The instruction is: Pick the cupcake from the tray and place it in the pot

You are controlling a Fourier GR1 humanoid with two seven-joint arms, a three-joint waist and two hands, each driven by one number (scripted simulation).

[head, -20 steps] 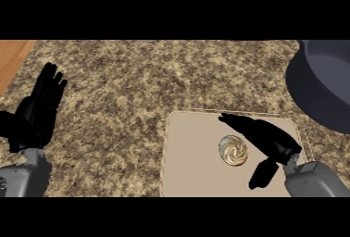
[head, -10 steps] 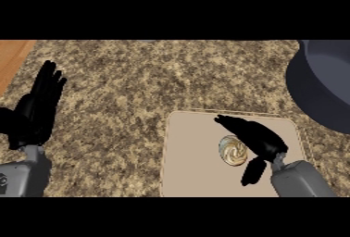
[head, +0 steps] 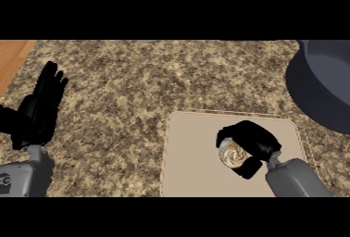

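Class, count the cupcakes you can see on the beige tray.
1: the swirl-topped cupcake sits right of centre on the flat beige tray, with the black right hand curled round it. The hand could hide more.

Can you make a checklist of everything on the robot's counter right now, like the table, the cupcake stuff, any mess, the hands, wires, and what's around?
Surface: speckled stone counter.
Job's things: cupcake on the beige tray; dark pot at the right edge, partly out of view.
Clutter: nothing seen.
Hands: right hand curled round the cupcake on the tray; left hand open, fingers up, resting at the left.
Cables: nothing seen.
Surroundings: wooden strip at the upper left corner.
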